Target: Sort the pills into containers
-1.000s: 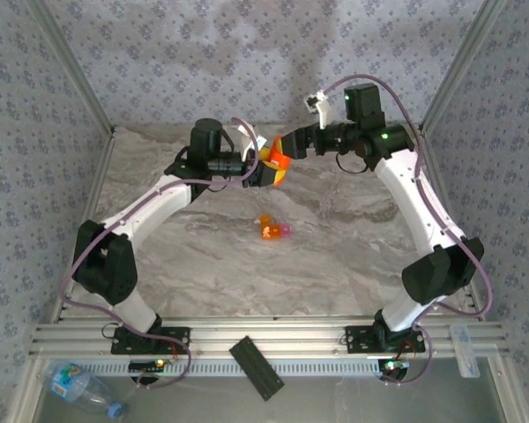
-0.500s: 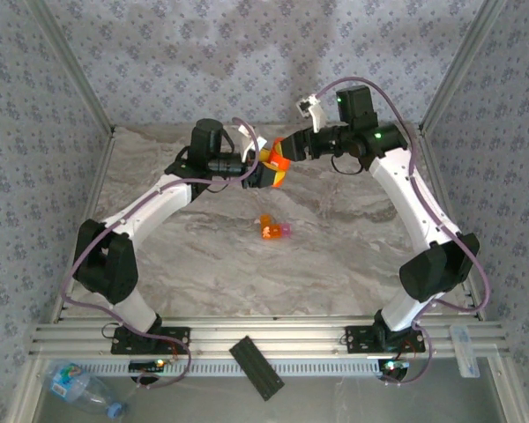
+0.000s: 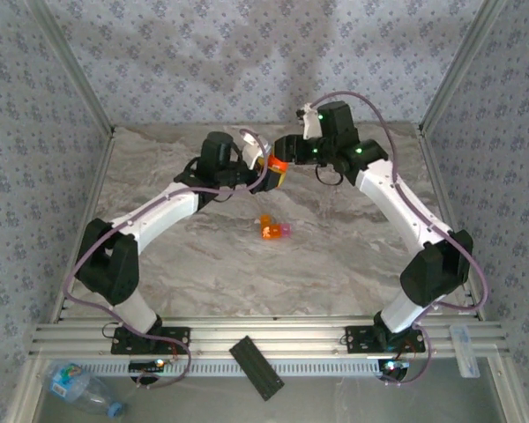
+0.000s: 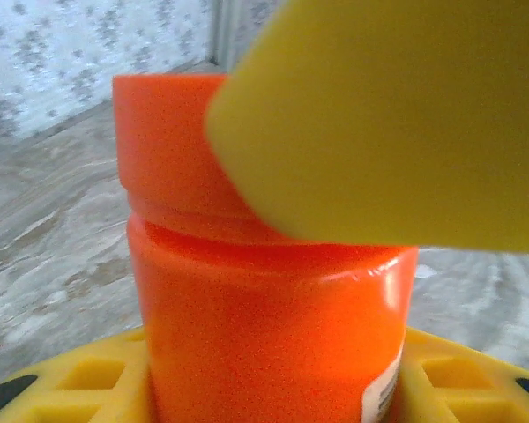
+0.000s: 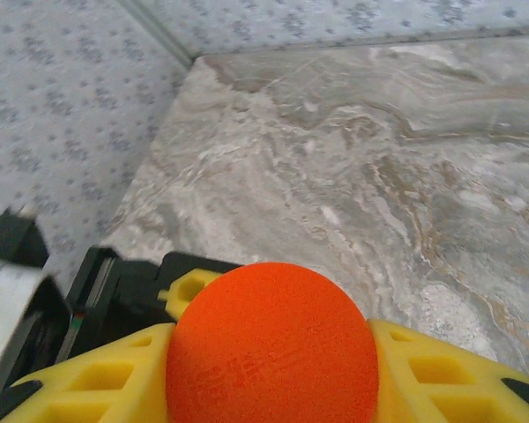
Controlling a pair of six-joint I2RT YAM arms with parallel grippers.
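While my left arm bends in from the left side toward the far middle of the tabletop (image 3: 353, 256), my left fingers (image 4: 62, 401) are closed on the pill bottle (image 3: 278, 165). The left wrist camera shows its orange body standing upright between the two yellow fingers, with a white label edge low on its right. A broad yellow finger from my other arm crosses the upper right of that view and overlaps the cap (image 4: 181, 145). Whether the bottle's base touches the tabletop I cannot tell.

Just nearer to my bases, and apart from both arms, the small orange compartment (image 3: 269, 231) lies on the marbled surface with its pale pink piece (image 3: 285, 230) joined on the right.

Further right, my right arm arches in from the right side, and my right fingers (image 5: 458, 397) meet the bottle from above. Seen from the right wrist, the round orange cap sits snug between the two yellow fingers — narrow, closed against its sides. The black body of my left wrist (image 5: 115, 286) shows just beyond it.

Down at the near rail, a black flat bar (image 3: 257, 367) lies tilted, and a plastic water bottle (image 3: 75, 384) rests at the near left corner.
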